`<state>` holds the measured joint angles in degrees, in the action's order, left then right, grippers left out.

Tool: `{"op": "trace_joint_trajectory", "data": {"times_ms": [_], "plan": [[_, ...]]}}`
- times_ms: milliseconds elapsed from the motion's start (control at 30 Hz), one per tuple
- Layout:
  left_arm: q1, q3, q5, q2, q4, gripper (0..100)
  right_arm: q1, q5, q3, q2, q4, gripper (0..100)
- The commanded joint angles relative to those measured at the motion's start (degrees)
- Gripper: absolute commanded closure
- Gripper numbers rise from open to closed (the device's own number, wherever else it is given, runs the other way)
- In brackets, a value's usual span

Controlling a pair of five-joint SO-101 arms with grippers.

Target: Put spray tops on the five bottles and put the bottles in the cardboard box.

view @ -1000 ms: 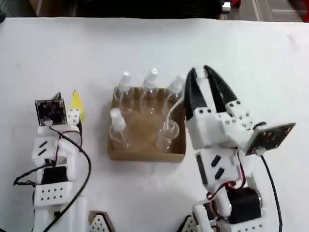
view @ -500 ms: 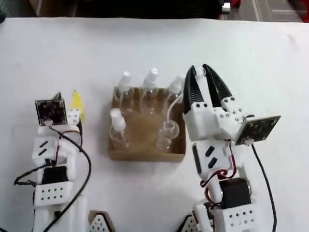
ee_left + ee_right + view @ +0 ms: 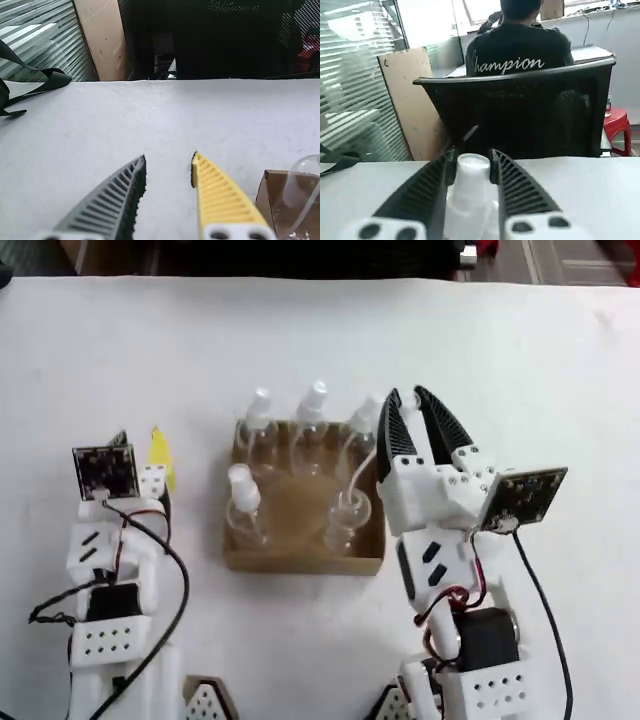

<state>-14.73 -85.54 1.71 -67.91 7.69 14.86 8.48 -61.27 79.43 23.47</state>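
Observation:
The cardboard box (image 3: 300, 558) lies mid-table with several clear bottles standing in it. Three along its far side (image 3: 315, 400) and one near its left wall (image 3: 243, 485) wear white spray tops. A bottle (image 3: 350, 510) by the right wall has a thin tube (image 3: 362, 465) curving up out of it toward my right gripper (image 3: 408, 400). My right gripper (image 3: 472, 152) is shut on a white spray top (image 3: 472, 172), just off the box's far right corner. My left gripper (image 3: 168, 157) stands open over bare table left of the box (image 3: 277, 195), its yellow finger (image 3: 160, 452) toward the box.
White table (image 3: 500, 340) extends far of and right of the box. In the right wrist view a black mesh chair (image 3: 520, 110) with a seated person stands beyond the table's far edge. A cardboard sheet (image 3: 102, 37) leans at the back left.
My right arm has drawn back and to the left with the spray top, its wrist turning. The left arm and the bottles have not moved.

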Motion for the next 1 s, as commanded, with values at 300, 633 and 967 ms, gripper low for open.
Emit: {"op": "trace_joint_trajectory", "data": {"times_ms": [300,633,967], "plan": [[0.40,0.79,-0.26,-1.19,-1.93,85,2.95,0.09,-1.05,-0.04,1.10,89.7],[0.40,0.79,-0.18,-1.19,-1.93,85,6.64,-4.31,-1.49,-0.04,1.36,89.6],[0.40,0.79,-0.09,-1.19,-1.93,85,6.64,-4.48,-1.58,-0.04,1.36,89.6]]}}
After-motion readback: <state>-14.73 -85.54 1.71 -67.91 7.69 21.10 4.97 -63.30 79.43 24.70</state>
